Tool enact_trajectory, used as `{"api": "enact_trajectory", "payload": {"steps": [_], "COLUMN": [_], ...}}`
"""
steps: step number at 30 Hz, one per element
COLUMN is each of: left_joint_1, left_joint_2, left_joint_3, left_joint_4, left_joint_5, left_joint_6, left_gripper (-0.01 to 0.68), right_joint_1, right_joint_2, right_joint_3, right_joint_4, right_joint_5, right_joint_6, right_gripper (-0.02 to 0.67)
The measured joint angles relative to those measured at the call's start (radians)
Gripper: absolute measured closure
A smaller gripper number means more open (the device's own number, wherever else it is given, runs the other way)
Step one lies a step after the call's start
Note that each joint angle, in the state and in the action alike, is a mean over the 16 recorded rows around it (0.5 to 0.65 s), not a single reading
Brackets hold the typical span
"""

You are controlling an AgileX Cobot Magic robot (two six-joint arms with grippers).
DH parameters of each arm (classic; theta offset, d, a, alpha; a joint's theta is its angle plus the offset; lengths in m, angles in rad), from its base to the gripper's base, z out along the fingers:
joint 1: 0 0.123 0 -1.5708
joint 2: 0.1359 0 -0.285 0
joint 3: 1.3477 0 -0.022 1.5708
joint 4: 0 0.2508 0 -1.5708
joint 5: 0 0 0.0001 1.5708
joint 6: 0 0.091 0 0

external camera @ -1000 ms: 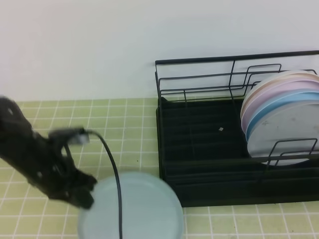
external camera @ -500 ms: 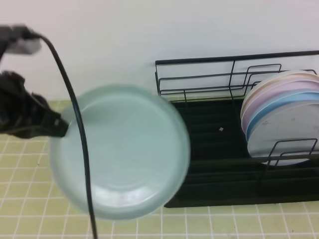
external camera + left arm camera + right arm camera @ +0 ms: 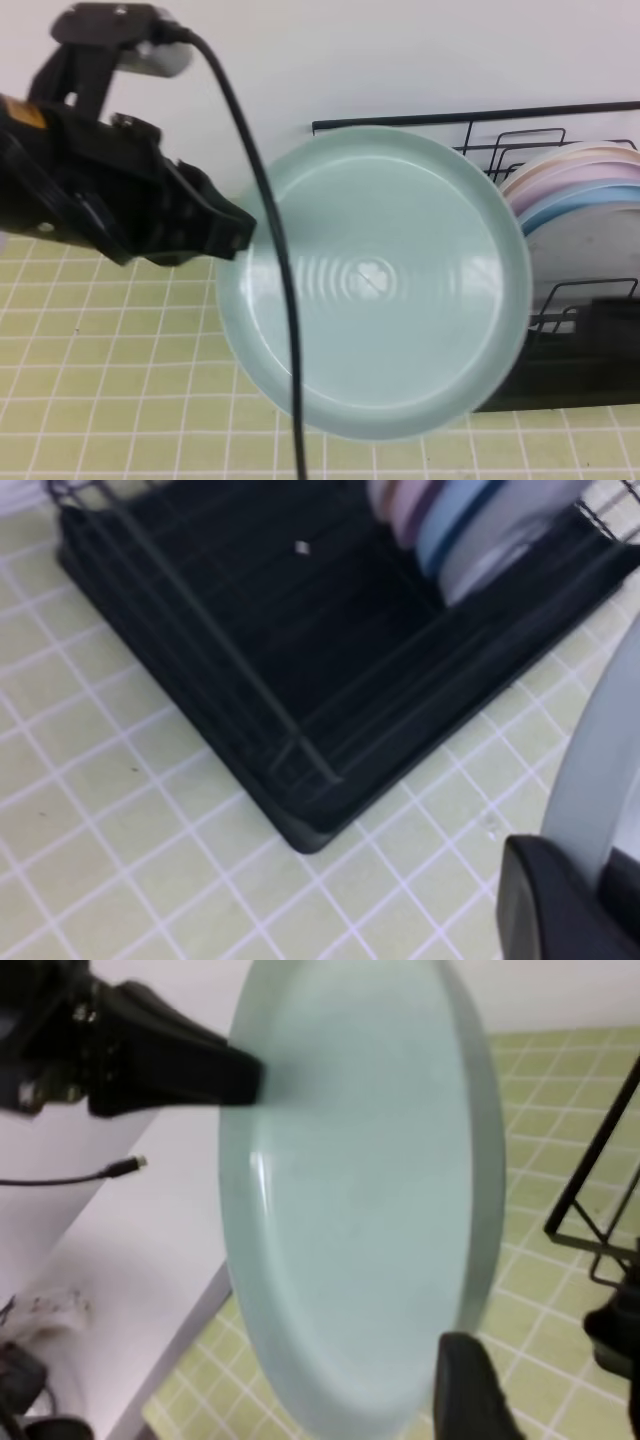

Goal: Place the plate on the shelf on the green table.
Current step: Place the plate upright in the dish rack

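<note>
Green tiled tabletop lies below the plate, lifted and tilted in front of the shelf. Left fingers pinch its left rim. The right wrist view shows the right fingers, spread apart beside the plate's right rim.

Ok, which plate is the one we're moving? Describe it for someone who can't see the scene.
Find the black wire shelf on the green table. In front of its left half, the left gripper holds one plate in the air by its rim. It is pale mint-green, unlike the pink, blue and greyish-white plates racked at right.
</note>
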Motion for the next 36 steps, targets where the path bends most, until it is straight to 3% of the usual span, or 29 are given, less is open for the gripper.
{"api": "enact_trajectory", "payload": {"steps": [9,17,21,28,32,36], "left_joint_1": [-0.085,-0.106,-0.108,-0.108,-0.108,-0.108], "left_joint_2": [0.005,0.005,0.005,0.005,0.004,0.004], "left_joint_3": [0.000,0.000,0.000,0.000,0.000,0.000], "left_joint_4": [-0.014,-0.084,-0.133,-0.218,-0.258,-0.286], "left_joint_5": [-0.019,-0.016,-0.010,0.003,0.010,0.012], "left_joint_6": [-0.057,-0.044,-0.033,-0.022,-0.015,-0.008], "left_gripper": [0.673,0.646,0.547,0.284,0.153,0.103], "right_joint_1": [0.000,0.000,0.000,0.000,0.000,0.009], "right_joint_2": [0.129,0.141,0.141,0.140,0.139,0.139], "right_joint_3": [-0.068,-0.078,-0.078,-0.097,-0.130,-0.180], "right_joint_4": [0.042,0.048,0.047,-0.009,-0.118,-0.301], "right_joint_5": [0.059,0.088,0.085,0.006,-0.097,-0.206], "right_joint_6": [-0.095,-0.184,-0.245,-0.353,-0.400,-0.457], "right_gripper": [0.303,0.416,0.480,0.562,0.564,0.577]}}
